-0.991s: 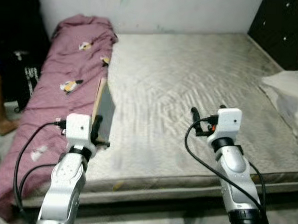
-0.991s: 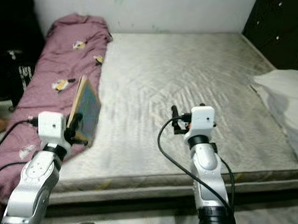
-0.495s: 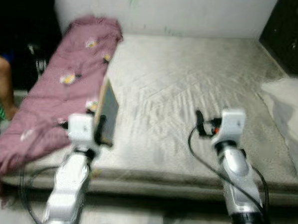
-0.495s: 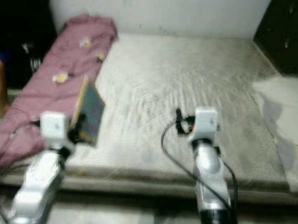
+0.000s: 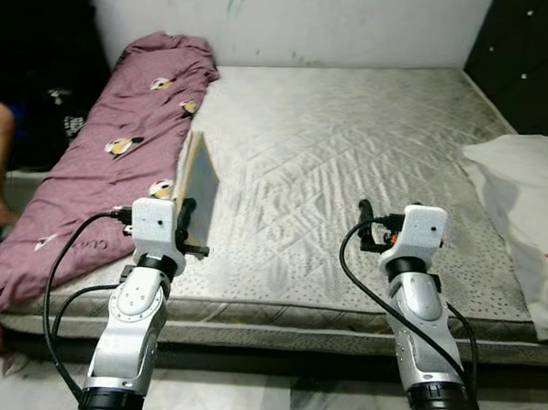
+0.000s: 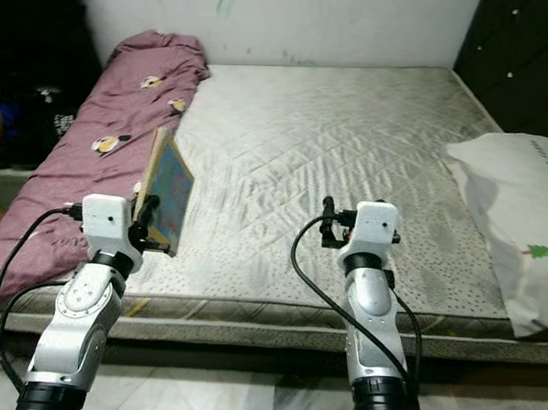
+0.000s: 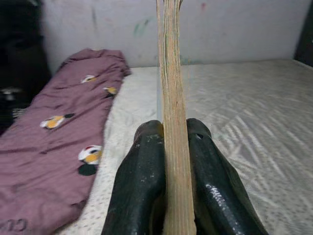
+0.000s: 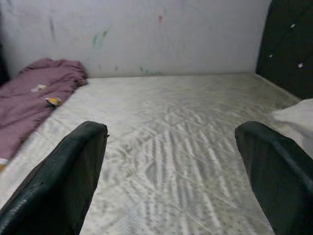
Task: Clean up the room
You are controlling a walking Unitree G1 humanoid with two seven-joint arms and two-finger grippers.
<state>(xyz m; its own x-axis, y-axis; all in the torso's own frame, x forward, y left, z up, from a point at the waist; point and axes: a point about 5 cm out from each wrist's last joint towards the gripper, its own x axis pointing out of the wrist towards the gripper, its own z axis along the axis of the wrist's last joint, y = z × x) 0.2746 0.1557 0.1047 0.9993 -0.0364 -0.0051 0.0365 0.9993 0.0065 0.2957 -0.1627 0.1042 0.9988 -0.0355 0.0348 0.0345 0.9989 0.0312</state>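
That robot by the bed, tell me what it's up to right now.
It stands at the foot of a bare mattress. Its left hand is shut on a thin book, held upright on edge over the mattress beside a maroon blanket. Its right hand is open with nothing in it. A white pillow lies on the right side.
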